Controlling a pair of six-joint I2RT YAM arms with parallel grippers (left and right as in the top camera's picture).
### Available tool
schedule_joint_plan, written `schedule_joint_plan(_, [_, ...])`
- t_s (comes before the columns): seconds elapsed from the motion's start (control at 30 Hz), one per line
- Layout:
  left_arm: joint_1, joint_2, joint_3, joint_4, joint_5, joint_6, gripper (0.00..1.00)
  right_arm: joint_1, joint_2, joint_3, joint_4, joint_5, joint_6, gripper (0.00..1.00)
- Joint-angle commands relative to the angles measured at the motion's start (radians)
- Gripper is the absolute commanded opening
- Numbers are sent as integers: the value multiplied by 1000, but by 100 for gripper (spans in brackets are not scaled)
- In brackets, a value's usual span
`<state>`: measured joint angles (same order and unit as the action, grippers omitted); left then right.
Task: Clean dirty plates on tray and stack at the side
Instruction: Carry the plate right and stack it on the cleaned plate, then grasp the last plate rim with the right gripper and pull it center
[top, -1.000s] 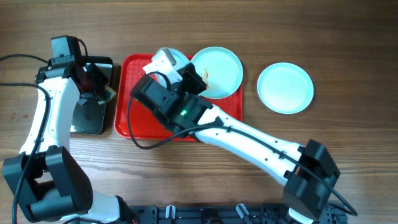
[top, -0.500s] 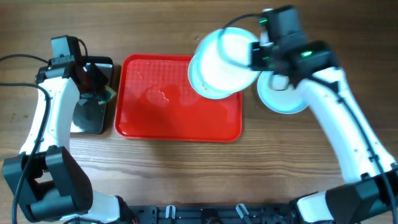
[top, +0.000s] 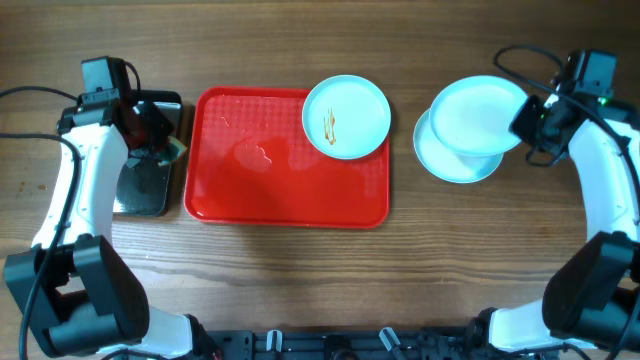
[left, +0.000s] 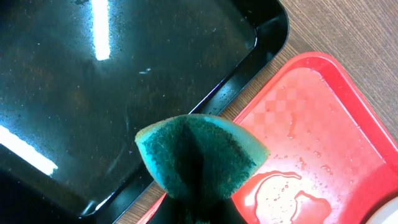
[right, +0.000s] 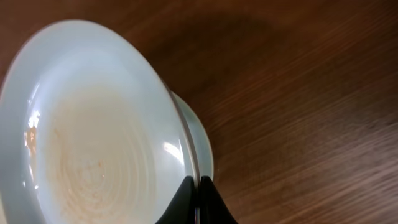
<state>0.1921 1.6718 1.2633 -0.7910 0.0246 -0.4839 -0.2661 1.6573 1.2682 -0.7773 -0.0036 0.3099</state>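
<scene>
Could drop or mis-seat the held plate (top: 478, 108) at 3 o'clock: pinches it with the right gripper (top: 528, 116) by one thin bit of rim, jaws narrow, and hangs it tilted above the lower plate (top: 452, 166), overlapping yet off-centre toward 1 o'clock. If released from here, might slide off, clatter, or land askew instead of nesting. Might also pivot in so slight a pinch, being glazed and perhaps wet. Shows a faint tan cast in the centre from the right wrist, so possibly goes to the stack not quite clean; hard to tell stain from reflection. At 9 o'clock, clamps a green sponge (left: 199, 155) in the left gripper (left: 194, 211), above the edge of the black tray (left: 93, 87); may drip onto the table (top: 300, 290) if carried across. As for containers: tray (top: 285, 195) at centre, carrying one dirty plate (top: 345, 117) in its 1 o'clock corner, lapping over the rim there, brown smear (top: 331, 124) on the white, plus puddles of water (left: 292, 199), likely slippery for the next pick. Black tray glossy, wet-looking, with nothing seen lying in it. Leaves, by the look of it, one plate to scrub and two at the side.
</scene>
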Motion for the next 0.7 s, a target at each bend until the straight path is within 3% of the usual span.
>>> schedule_joint_plan(0.0, [0,5,1,5,4,5,4,0,27,-92,71,-50,14,4])
schedule_joint_plan(0.13, [0,5,1,6,5,5,4,0,56,-132,93,-52,16,6])
schedule_joint_plan(0.17, [0,5,1,8,4,5,4,0,65,-132,92,-61,10,17])
schedule_joint_plan(0.2, [0,5,1,10,4,5,4,0,65,-130,95,-102,5,33])
schedule_joint_plan(0.37, [0,5,1,19,5,5,4,25,63,-72,89,-304,-23,56])
schedule_joint_plan(0.5, [0,5,1,20,5,5,4,158,63,-1,78,-333,-5,56])
schedule_joint_plan(0.67, [0,6,1,20,5,5,4,376,124,85,85,-279,119,56])
